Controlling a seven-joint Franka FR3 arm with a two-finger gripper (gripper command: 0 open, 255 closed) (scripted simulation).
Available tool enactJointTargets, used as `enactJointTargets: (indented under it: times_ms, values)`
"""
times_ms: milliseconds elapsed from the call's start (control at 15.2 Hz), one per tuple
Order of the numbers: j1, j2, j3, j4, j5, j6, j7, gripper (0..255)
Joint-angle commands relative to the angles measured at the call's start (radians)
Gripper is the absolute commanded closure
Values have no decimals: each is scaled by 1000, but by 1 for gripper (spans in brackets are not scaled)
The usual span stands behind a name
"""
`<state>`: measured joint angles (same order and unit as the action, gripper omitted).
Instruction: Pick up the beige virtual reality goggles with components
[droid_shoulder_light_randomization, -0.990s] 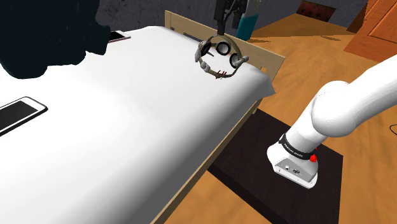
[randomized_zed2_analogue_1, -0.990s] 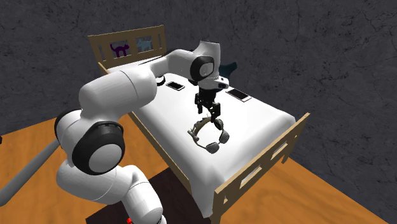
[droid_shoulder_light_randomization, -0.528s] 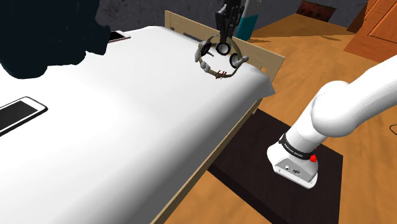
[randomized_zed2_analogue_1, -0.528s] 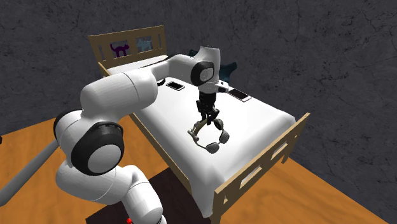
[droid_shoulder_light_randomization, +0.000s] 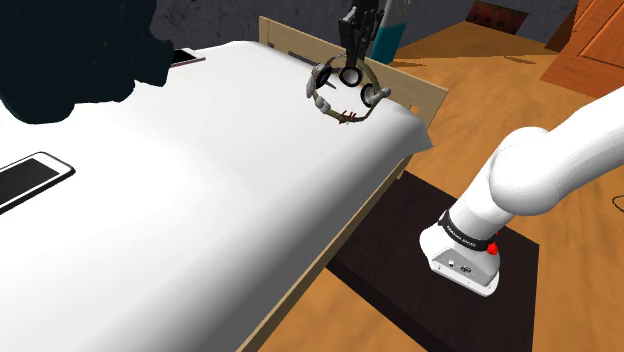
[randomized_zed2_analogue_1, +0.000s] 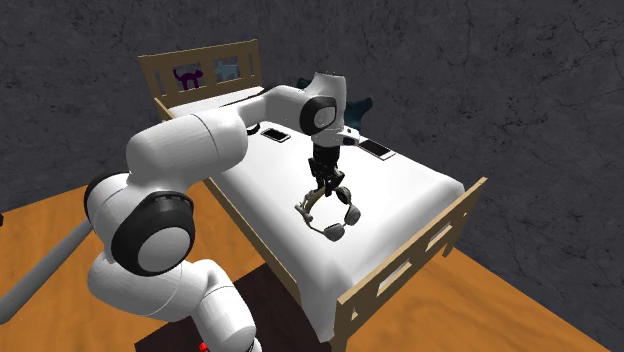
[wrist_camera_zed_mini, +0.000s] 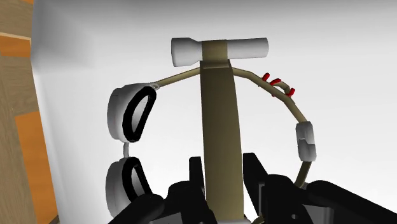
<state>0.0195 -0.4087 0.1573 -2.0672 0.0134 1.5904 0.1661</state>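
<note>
While the goggles (droid_shoulder_light_randomization: 340, 92) (randomized_zed2_analogue_1: 328, 212) (wrist_camera_zed_mini: 222, 114) lie flat on the white bed (droid_shoulder_light_randomization: 200, 200) (randomized_zed2_analogue_1: 400, 190), the gripper (droid_shoulder_light_randomization: 352, 68) (randomized_zed2_analogue_1: 328, 190) (wrist_camera_zed_mini: 224, 167) has come straight down on top of them. They sit near the foot-end corner of the bed, close to the wooden footboard (droid_shoulder_light_randomization: 420, 95) (randomized_zed2_analogue_1: 420, 250) and toward the long edge on the stand's (droid_shoulder_light_randomization: 460, 262) side.

From the wrist view you get the best look: the wide olive-beige strap across the middle of the goggles runs right between the two black fingers (wrist_camera_zed_mini: 257, 172). The fingers have closed in tight on that strap, one against each side, so it's clamped in a narrow grip. The two grey lens cups with black rims are off to one side of the fingers, and the thin beige band with the little red bits and a grey block curves round the other side. A white cylinder crosses the far end of the strap, well beyond the fingertips.

Nothing is lifted, the goggles rest on the mattress. Other stuff: a phone (droid_shoulder_light_randomization: 25, 180) lies far up the bed toward the head end, two more flat devices (randomized_zed2_analogue_1: 275, 134) (randomized_zed2_analogue_1: 375, 149) show in the second exterior view, and the headboard (randomized_zed2_analogue_1: 200, 75) has cat pictures on it.
</note>
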Motion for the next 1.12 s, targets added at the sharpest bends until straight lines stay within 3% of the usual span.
enactJointTargets:
  times_ms: [0,1056]
  values:
    - [0,2,0,16,-1,-14,0,255]
    - [-5,55,-1,258,-9,-204,-2,255]
